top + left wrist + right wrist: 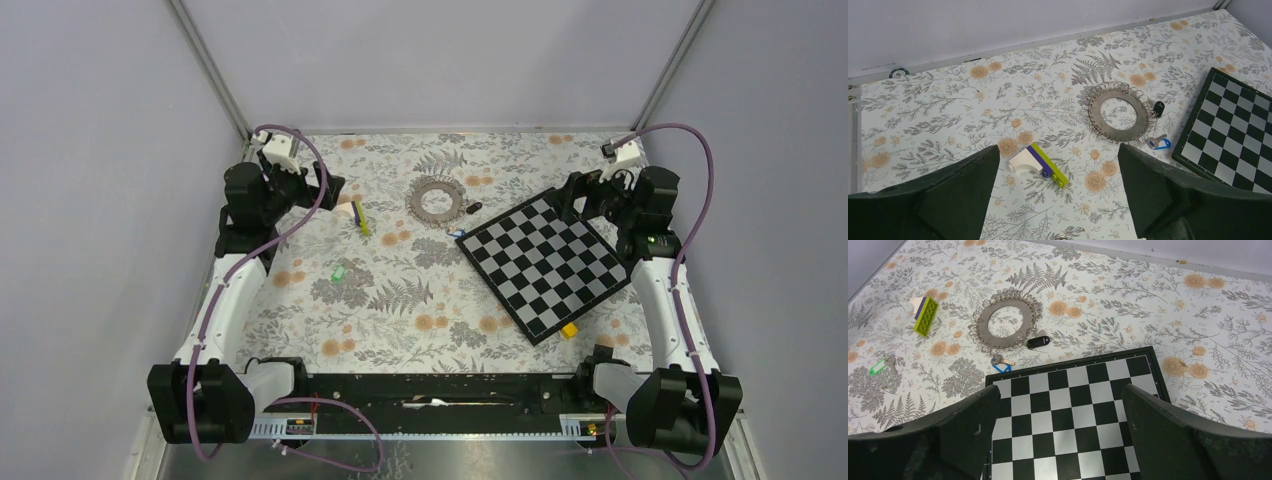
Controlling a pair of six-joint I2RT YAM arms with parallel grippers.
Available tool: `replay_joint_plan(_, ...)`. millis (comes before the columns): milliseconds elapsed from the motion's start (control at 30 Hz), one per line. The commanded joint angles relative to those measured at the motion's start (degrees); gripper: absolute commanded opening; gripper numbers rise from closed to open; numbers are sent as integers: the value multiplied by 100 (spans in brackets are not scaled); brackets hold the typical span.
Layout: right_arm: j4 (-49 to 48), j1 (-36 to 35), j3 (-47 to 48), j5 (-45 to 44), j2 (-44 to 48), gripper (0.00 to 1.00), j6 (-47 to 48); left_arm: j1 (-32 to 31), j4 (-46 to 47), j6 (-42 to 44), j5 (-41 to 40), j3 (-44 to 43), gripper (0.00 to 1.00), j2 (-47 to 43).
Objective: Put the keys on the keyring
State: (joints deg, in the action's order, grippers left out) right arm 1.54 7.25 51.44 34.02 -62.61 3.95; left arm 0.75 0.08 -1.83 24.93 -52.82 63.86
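Note:
The keyring (436, 198) lies as a flat silver doughnut coil at the back middle of the table; it also shows in the left wrist view (1119, 112) and the right wrist view (1005, 325). The black key (474, 209) (1158, 108) (1038, 342) lies just right of it. The blue key (452, 233) (1160, 143) (1000, 365) lies by the checkerboard's corner. The green key (338, 272) (879, 366) lies front left. My left gripper (335, 188) (1058, 192) is open and empty above the table. My right gripper (570, 195) (1058, 435) is open and empty over the checkerboard.
A black-and-white checkerboard (545, 263) (1073, 410) (1233, 135) lies at the right. A white, purple and yellow-green brick stick (356, 214) (1040, 164) (924, 315) lies near the left gripper. A small yellow block (568, 330) sits at the checkerboard's front edge.

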Motion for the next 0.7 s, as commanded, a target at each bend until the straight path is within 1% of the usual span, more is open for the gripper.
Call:
replay_joint_plan(0,-1,14,37,133,82,99,84,-14,311,-221,13,8,99,-27)
replay_joint_plan(133,60,20,85,66,71,99,109,-14,283,-315,-185,-44,99,82)
replay_joint_plan(333,175,23,133,130,11,99,197,-14,192,-262,38,-90,99,225)
replay_joint_plan(433,182,4,165,10,-47,99,171,-34,86,-138,29,-141,99,252)
replay_joint_plan(467,152,-51,183,-170,-88,99,102,-47,27,-95,-27,-180,99,278)
replay_joint_plan(533,179,-342,275,-504,-217,99,139,-119,-142,-5,-88,-304,99,353)
replay_joint_plan(600,250,-941,368,-1044,-388,99,354,-249,-254,38,-127,-361,99,443)
replay_joint_plan(667,244,-1366,513,-1388,-620,99,426,-319,-314,42,-130,-397,99,527)
